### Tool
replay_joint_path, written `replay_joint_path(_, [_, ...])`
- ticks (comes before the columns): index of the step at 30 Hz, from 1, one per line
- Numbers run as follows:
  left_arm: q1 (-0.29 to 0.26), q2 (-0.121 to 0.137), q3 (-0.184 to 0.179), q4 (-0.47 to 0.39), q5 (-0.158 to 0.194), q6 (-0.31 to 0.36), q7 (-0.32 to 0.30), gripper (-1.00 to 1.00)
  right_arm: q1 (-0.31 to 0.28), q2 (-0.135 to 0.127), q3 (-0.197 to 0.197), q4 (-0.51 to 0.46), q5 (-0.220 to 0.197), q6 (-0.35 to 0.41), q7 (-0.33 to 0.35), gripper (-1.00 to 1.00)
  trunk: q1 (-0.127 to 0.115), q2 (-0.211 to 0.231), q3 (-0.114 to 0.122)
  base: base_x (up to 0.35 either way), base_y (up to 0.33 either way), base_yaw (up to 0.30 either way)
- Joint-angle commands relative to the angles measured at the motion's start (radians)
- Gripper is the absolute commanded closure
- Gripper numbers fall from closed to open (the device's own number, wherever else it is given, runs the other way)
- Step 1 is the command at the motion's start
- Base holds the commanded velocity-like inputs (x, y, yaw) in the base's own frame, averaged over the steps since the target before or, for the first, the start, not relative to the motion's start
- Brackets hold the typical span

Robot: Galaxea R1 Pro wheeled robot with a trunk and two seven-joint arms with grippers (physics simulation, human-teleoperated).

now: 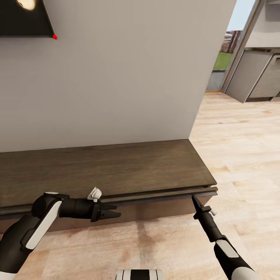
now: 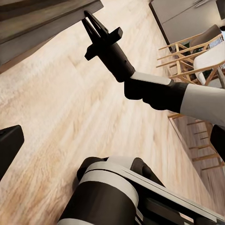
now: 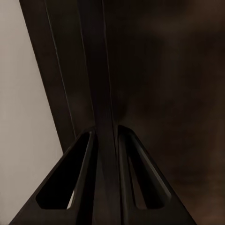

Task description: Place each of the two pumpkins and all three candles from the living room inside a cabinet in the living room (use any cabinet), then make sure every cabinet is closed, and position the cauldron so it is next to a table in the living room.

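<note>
One long, low dark-brown cabinet [image 1: 116,171] runs along the foot of the pale wall [image 1: 116,70], its left end cut off by the head view's edge. Its front sticks out a little past the top board, so it is slightly open; a thin dark line runs under the top board.

The right pincer [image 1: 195,202] meets the cabinet's right front corner just below the top, its fingers nearly closed on the front's edge. In the right wrist view the two fingers [image 3: 104,140] stand slightly apart, on either side of a dark vertical edge of wood; the rest there is too dark and close to read.

The left pincer [image 1: 112,210] hovers in front of the cabinet's front, pointing right, its fingers slightly parted and holding nothing.

Beyond, light wooden floor [image 1: 241,147] stretches right toward grey kitchen cupboards [image 1: 256,77], partly cropped. A dark screen [image 1: 23,17] is clipped at the upper left. Wooden chairs [image 2: 197,56] show in the left wrist view.
</note>
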Motion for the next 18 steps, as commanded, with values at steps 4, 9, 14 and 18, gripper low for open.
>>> replay_joint_path(4, [-0.001,0.001,-0.001,0.0,0.001,0.004,-0.002,-1.0,0.002,0.0,0.004,0.001,0.003,0.007,0.007,1.0,0.0,0.0,-0.001,0.0,0.0,0.0])
replay_joint_path(9, [-0.001,0.001,-0.001,0.0,0.001,0.004,-0.002,-1.0,0.003,0.001,0.003,0.0,0.002,0.003,0.007,1.0,0.0,0.0,-0.001,0.0,0.0,0.0])
replay_joint_path(14, [-0.001,0.001,-0.001,0.0,0.001,0.004,-0.001,-1.0,0.004,0.001,0.003,0.0,0.001,0.005,0.007,1.0,0.0,0.0,-0.001,0.0,0.0,0.0])
replay_joint_path(18, [-0.001,0.001,-0.002,0.0,-0.001,0.004,0.0,-1.0,0.004,0.001,0.002,0.0,0.001,0.004,0.007,1.0,0.0,0.0,-0.001,0.0,0.0,0.0])
